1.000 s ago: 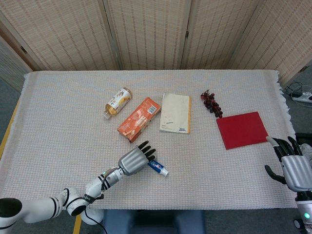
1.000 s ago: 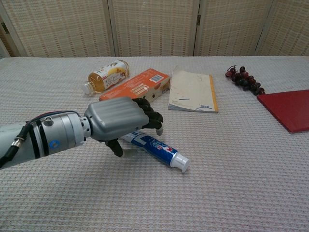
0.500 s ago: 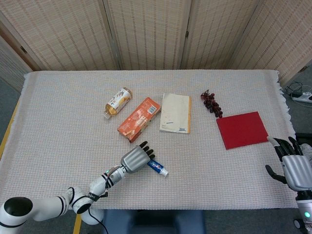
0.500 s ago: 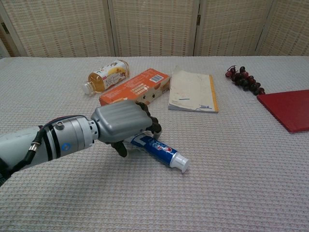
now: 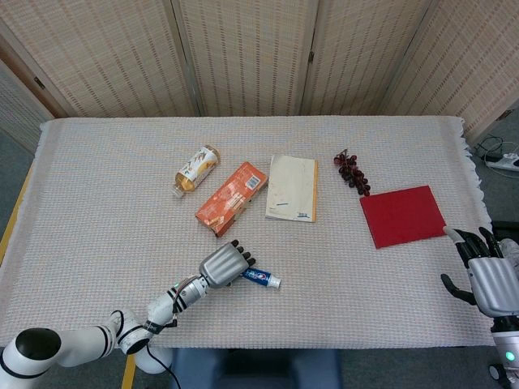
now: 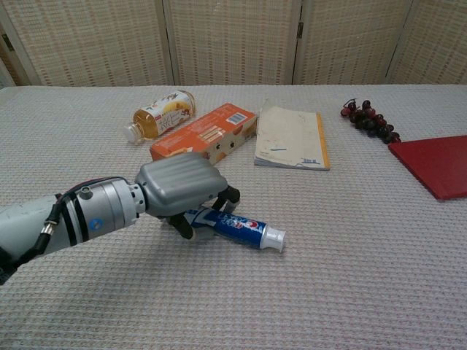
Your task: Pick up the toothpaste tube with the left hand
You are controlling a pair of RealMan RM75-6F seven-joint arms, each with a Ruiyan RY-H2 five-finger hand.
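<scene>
Toothpaste tube (image 6: 237,227): rear end hidden under left hand (image 6: 182,191); whether the fingers clasp it cannot be told.
Right hand (image 5: 489,274): lower part cut by head view's edge at 4 o'clock.
Red sheet (image 6: 435,164): cropped at chest view's 3 o'clock edge.

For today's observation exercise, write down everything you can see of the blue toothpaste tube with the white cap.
The blue toothpaste tube with the white cap looks like soft glossy plastic, with a red-and-white logo on its side. It lies flat on the woven cloth-covered table near the front edge, its cap end pointing to the right in both views. Its tail end is hidden under the grey left hand, whose dark fingers curl around it. It has not been lifted. Nothing else touches it; the orange box lies well behind.
</scene>
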